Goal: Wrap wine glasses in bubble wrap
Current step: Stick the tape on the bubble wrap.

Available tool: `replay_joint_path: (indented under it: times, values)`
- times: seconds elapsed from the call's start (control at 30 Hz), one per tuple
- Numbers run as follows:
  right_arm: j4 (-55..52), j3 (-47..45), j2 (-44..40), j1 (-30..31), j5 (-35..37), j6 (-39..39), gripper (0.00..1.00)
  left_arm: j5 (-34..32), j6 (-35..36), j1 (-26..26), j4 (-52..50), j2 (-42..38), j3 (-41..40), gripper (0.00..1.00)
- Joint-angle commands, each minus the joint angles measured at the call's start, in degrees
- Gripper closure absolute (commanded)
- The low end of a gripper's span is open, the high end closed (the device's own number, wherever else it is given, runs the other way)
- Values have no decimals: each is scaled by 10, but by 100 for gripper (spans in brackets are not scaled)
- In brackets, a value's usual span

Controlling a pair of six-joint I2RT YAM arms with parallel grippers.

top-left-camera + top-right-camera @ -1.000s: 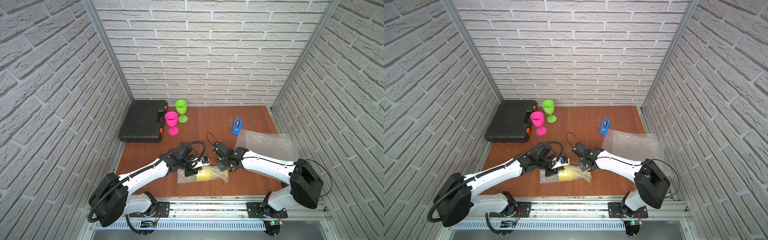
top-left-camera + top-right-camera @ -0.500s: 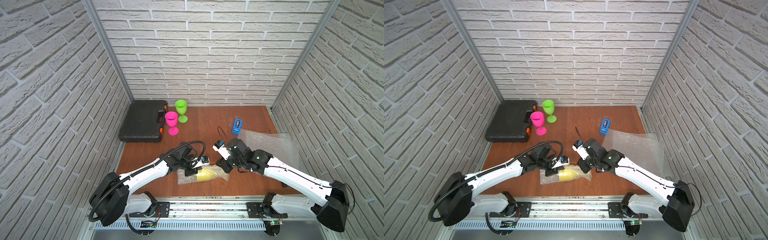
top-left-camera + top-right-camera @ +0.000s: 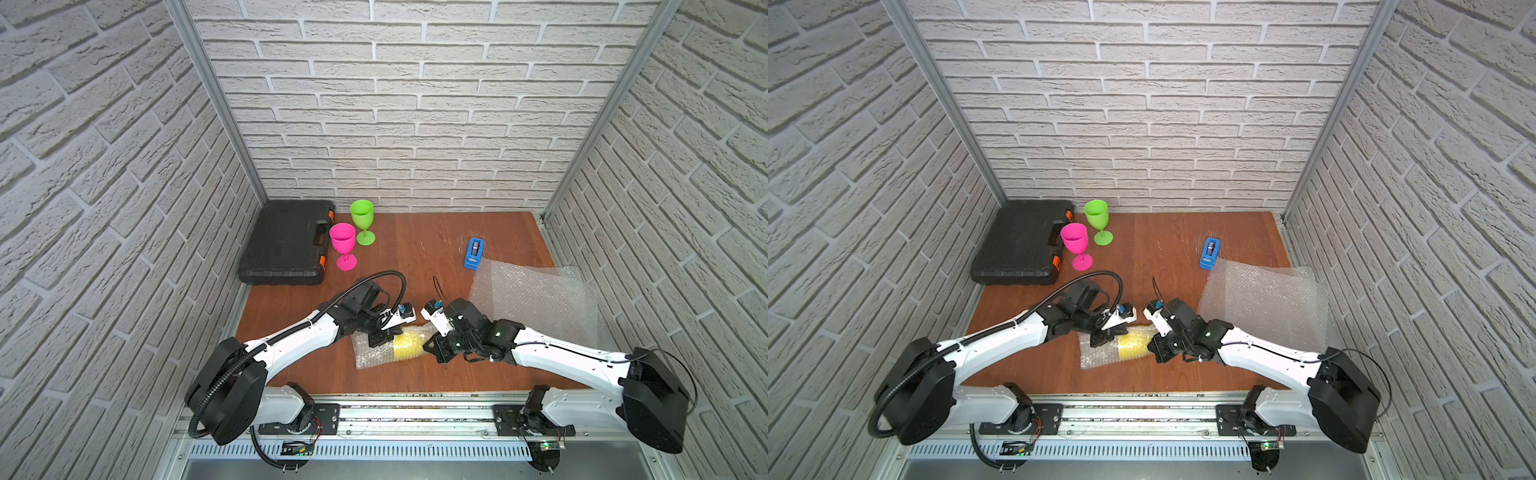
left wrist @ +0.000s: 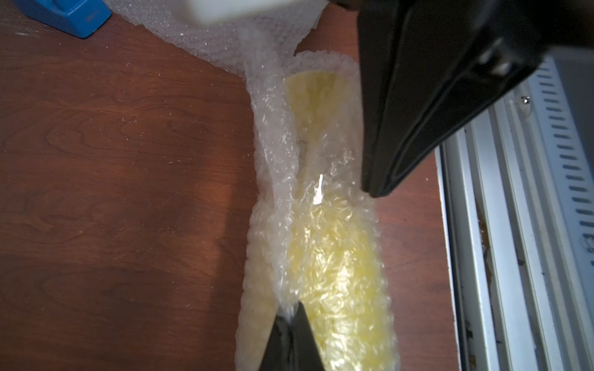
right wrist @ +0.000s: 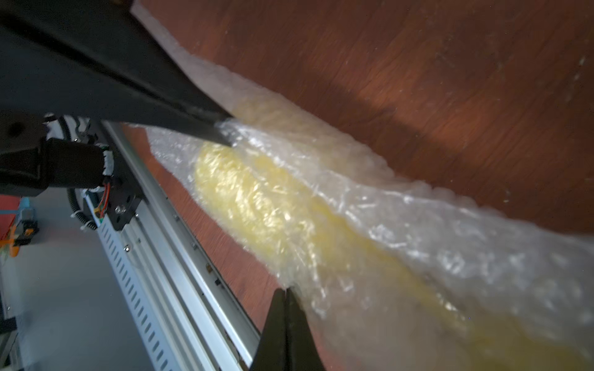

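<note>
Left fingers (image 4: pixel 284 345) pinch bubble wrap (image 3: pixel 368 356) around the yellow goblet (image 3: pixel 408 348), right fingers shut empty at its near edge, mid-wrap; next, probably pulling it snug.

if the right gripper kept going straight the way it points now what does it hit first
The bubble wrap around the yellow goblet; the right gripper is shut right at its edge. Beyond that, probably the left gripper, though depth is unclear.

Robot lab booth: brick-pattern panels (image 3: pixel 415 104), aluminium base rail (image 3: pixel 415 409), wooden table (image 3: pixel 428 249).
</note>
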Motion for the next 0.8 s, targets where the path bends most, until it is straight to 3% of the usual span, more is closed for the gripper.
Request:
replay_joint_path:
  times: [0.0,0.17,0.3,0.47,0.6,0.77]
  values:
    - [18,-11,25,2,86,51,97,10,5,2,-18,3,4,100]
    - [-107,-14,-16,3,120,71,97,8,8,3,-18,-2,1,100]
    - [-184,13,-99,3,114,28,96,10,10,2,-17,-1,3,100]
    - [-224,80,-133,1,105,-72,80,12,13,2,-11,-5,0,100]
    - [-231,148,-87,-17,71,-193,47,17,15,2,-12,-15,-2,100]
    - [-245,223,3,-41,21,-349,40,22,19,0,-14,-21,-1,100]
